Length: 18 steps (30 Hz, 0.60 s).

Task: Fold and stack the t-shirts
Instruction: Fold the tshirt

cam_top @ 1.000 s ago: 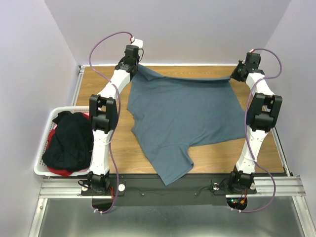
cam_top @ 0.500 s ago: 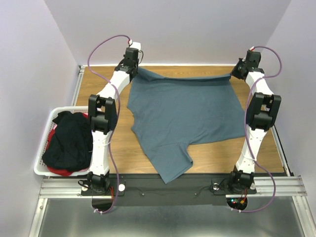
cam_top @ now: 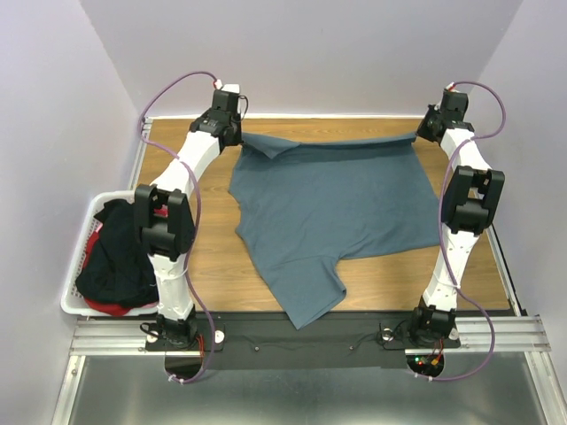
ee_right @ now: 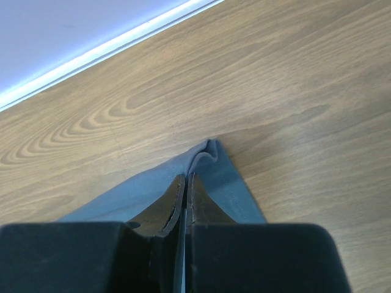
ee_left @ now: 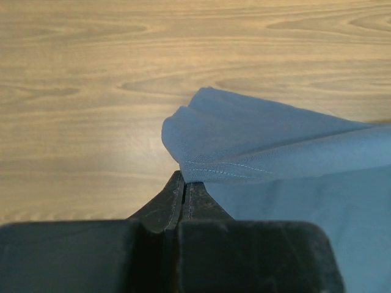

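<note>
The blue shirt (cam_top: 337, 204) lies spread across the middle of the table (cam_top: 204, 266), with one sleeve reaching past the table's bottom edge. At upper left, the left gripper (cam_top: 232, 130) is clenched on a hem corner. At upper right, the right gripper (cam_top: 423, 133) pinches the other corner. A black shirt (cam_top: 124, 252) is heaped in the basket (cam_top: 74, 266) at lower left.

The left arm (cam_top: 164, 226) and the right arm (cam_top: 468, 199) are stretched far forward from their bases, elbows raised, the left elbow angled outward. The left gripper (ee_left: 184, 180) is seen with its fingers pressed together, a hem of the blue-grey t-shirt (ee_left: 275, 152) seemingly pinched at the very tips. The right gripper (ee_right: 185, 179) is closed too, the same cloth clamped between its fingers.
</note>
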Available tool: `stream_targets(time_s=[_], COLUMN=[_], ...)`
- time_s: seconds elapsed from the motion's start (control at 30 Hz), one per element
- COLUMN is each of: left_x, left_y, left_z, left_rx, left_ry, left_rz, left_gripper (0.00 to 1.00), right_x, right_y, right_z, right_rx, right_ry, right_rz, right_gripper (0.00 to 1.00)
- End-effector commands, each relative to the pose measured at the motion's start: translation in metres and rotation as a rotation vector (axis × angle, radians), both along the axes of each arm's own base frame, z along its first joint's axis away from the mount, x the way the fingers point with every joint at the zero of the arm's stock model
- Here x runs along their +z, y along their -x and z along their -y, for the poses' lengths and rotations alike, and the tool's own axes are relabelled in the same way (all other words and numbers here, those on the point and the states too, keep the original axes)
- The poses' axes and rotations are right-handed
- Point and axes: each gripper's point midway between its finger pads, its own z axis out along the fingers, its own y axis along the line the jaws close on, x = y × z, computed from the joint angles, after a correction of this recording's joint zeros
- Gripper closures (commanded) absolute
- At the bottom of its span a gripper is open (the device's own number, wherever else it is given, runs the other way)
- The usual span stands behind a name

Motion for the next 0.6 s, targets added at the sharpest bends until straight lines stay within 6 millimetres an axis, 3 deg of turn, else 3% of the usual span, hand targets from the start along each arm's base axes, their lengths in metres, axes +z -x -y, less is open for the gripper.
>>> stream_targets(time_s=[0.0,0.07,0.23,0.27,0.4,0.57], left_x=[0.034,0.040,0.027,0.014,-0.004,-0.010], left_y=[0.031,0.044,0.080,0.090,0.115,0.130], left_z=[0.001,0.002,0.006,0.009,0.022,0.027], left_rx=[0.006,0.010,-0.012,-0.015,-0.037,-0.028], left_ry=[0.096,0.117,0.160,0.163,0.192,0.202], left_rz=[0.003,0.001,-0.052,-0.087,-0.141,-0.151], left_gripper=[1.00,1.00,1.00,1.00,1.00,1.00], right_x=[0.052,0.057,0.060,0.058,0.052,0.039], right_y=[-0.004,-0.001,0.003,0.005,0.009,0.014], right_z=[0.020,0.026,0.026,0.025,0.024,0.023], right_rx=[-0.024,-0.050,-0.038,-0.036,-0.034,-0.038], right_ry=[0.101,0.129,0.139,0.137,0.135,0.122], right_rz=[0.107,0.107,0.105,0.101,0.083,0.057], right_gripper=[0.99,0.99,0.99,0.99,0.99,0.99])
